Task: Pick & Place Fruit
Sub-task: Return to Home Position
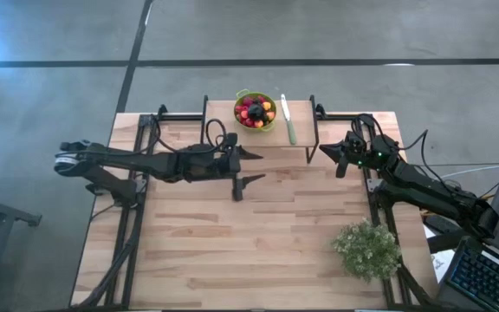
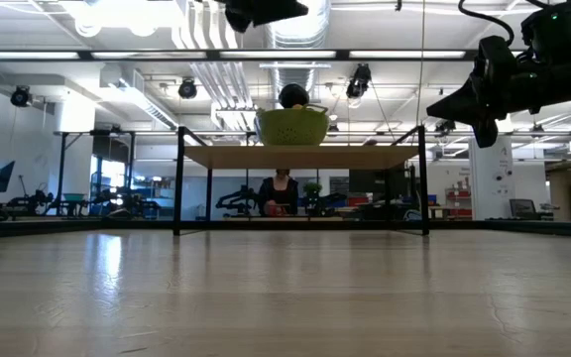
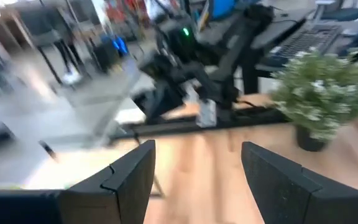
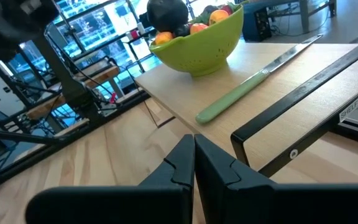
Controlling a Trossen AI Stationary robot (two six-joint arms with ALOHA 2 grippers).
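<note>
Green and single, the colander (image 1: 272, 122) is seen from above on the one shelf (image 1: 222, 111), heaped with the fruit (image 1: 254, 111), mostly red and too crowded to be counted. One knife (image 1: 288, 120) is laid just beside the colander on the right arm's side, the left gripper (image 1: 251, 167) is held spread and empty in front of it, the right gripper (image 1: 327, 152) is pinched on nothing beyond the knife, and one plant (image 1: 367, 249) is set well away. From table height one big dark piece is seen topping the colander, and the wrist views confirm the left fingers (image 3: 129, 177) parted and the right fingers (image 4: 229, 174) pressed together.
</note>
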